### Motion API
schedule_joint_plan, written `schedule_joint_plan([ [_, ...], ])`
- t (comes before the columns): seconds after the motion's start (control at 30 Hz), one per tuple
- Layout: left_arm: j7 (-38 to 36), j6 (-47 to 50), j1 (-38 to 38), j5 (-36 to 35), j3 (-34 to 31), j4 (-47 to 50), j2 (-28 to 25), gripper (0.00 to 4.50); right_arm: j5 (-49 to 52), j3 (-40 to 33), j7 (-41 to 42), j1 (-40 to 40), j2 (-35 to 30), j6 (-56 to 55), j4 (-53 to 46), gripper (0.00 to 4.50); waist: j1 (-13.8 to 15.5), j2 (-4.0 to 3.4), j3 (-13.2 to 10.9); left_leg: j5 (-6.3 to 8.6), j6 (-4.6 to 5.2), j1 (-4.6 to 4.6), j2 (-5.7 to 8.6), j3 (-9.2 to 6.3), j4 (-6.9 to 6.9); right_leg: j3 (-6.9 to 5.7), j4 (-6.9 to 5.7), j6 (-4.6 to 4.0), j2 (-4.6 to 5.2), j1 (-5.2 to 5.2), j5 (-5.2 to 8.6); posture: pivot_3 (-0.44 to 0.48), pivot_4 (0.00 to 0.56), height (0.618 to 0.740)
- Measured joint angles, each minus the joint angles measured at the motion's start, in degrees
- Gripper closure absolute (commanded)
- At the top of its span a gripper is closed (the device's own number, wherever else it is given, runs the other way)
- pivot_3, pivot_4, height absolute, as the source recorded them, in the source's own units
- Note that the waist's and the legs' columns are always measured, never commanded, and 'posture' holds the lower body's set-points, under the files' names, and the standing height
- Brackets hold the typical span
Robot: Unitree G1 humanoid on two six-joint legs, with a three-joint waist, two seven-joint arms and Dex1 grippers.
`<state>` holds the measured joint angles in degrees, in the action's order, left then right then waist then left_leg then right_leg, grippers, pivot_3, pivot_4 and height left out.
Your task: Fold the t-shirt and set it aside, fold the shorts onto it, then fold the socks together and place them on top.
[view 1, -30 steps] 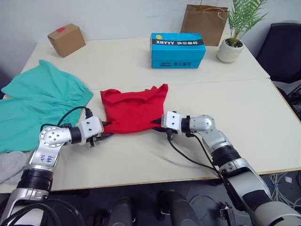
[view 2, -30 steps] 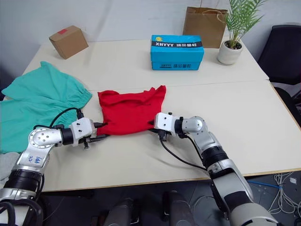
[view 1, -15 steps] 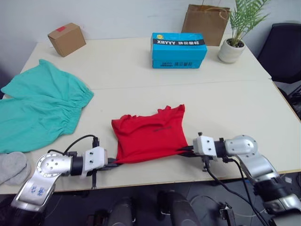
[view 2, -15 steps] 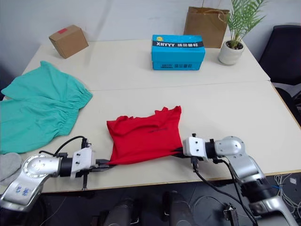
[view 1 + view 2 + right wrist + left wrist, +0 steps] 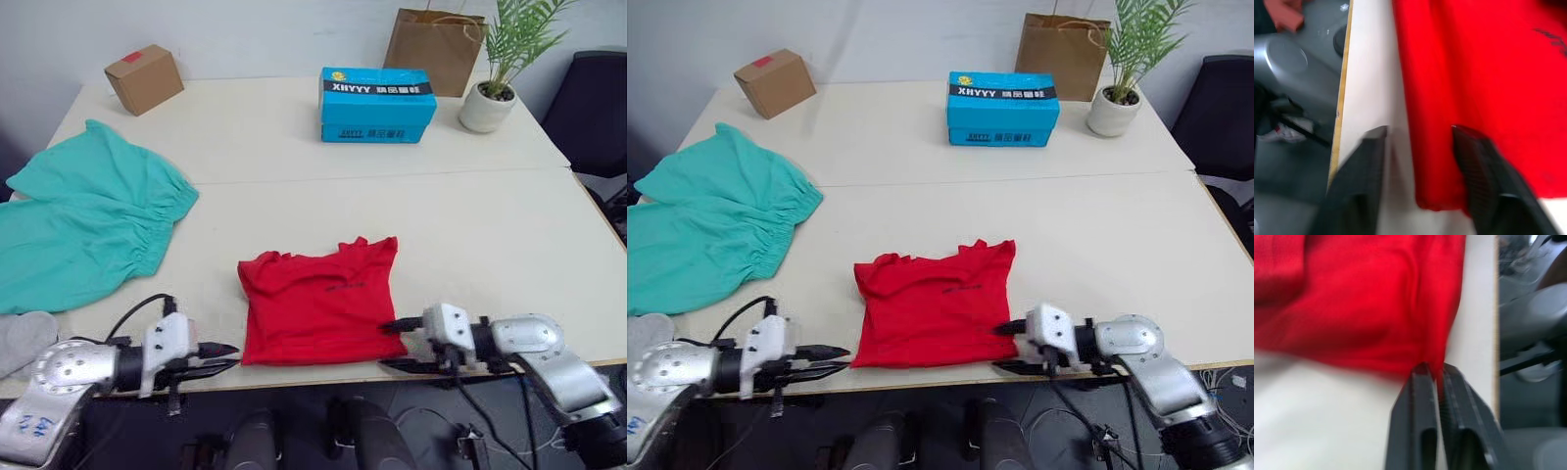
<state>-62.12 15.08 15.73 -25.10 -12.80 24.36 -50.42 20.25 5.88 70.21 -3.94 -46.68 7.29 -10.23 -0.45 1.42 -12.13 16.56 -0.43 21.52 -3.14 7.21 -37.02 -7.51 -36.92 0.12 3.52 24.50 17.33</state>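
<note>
Cloth t-shirt (image 5: 321,307) lies folded, rumpled; left hand (image 5: 227,356) nearly closed, right hand (image 5: 390,345) wide.

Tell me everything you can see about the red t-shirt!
The t-shirt is bright red soft cloth, folded into a wrinkly, roughly square shape with small dark print across it. It lies flat on the pale table, right by the near edge. The left gripper sits at its left bottom corner, fingers nearly shut with red cloth between them. The right gripper, fingers open, is at its right bottom corner.
</note>
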Motion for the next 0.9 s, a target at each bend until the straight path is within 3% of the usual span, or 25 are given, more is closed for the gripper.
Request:
schedule_joint_plan([
  [0.07,-2.15,2.75,2.54,-4.03,-4.26,0.65,-1.30,2.98,5.27,-3.29,2.82,1.10,-4.43,6.09,-1.49,1.41,0.30,-0.01,-0.01,0.06,0.02,0.01,-0.01,0.00,-0.02,0.00,0.02,-0.03,0.00,0.00,0.01,0.000,0.150,0.740],
  [0.17,-3.58,10.13,3.51,-12.60,-10.26,1.94,-2.49,2.93,12.21,-6.51,7.16,0.70,-8.18,12.70,-3.82,2.06,0.47,0.05,-0.02,0.08,0.01,0.01,-0.07,-0.06,-0.06,-0.02,0.07,-0.05,-0.07,-0.04,0.04,0.000,0.150,0.740],
  [0.3,0.09,15.72,-6.23,-18.61,-10.94,1.92,-1.51,3.82,15.12,-6.03,5.66,-6.18,-3.22,16.21,-3.85,3.41,0.62,0.04,-0.02,0.02,-0.29,0.03,-0.07,-0.05,-0.09,0.00,0.19,0.04,-0.10,-0.08,0.13,0.000,0.150,0.740],
  [0.37,2.55,15.94,-11.50,-17.45,-7.02,1.69,0.45,4.41,12.74,-4.01,4.21,-9.33,0.87,13.58,-2.56,4.07,0.61,0.01,-0.01,-0.01,-0.31,0.00,-0.05,-0.04,-0.05,0.01,0.22,0.08,-0.11,-0.14,0.08,0.000,0.150,0.740],
  [0.4,3.51,15.55,-14.15,-15.52,-2.72,1.42,1.99,4.50,10.09,-1.55,3.50,-11.07,3.53,10.96,-1.27,4.48,0.57,0.02,-0.01,-0.17,-0.04,0.06,-0.05,-0.01,-0.02,0.03,0.19,0.00,-0.11,-0.09,-0.02,0.000,0.150,0.740],
  [0.63,6.97,9.59,-23.72,-2.28,14.05,-6.85,9.99,4.50,-3.68,7.86,-0.65,-19.36,15.56,-2.22,12.00,4.48,0.25,0.03,0.00,-0.23,-0.33,0.04,-0.07,0.21,-0.04,0.05,-0.03,-0.06,-0.11,0.07,-0.14,0.000,0.150,0.740],
  [0.9,11.38,1.66,-30.47,7.31,17.38,-18.01,15.35,4.50,-12.48,9.51,-7.29,-29.71,22.65,-11.46,30.13,4.48,0.21,0.05,0.01,-0.20,-0.08,-0.03,-0.09,0.28,-0.16,0.05,-0.12,-0.21,-0.05,0.02,-0.34,0.000,0.150,0.740],
])
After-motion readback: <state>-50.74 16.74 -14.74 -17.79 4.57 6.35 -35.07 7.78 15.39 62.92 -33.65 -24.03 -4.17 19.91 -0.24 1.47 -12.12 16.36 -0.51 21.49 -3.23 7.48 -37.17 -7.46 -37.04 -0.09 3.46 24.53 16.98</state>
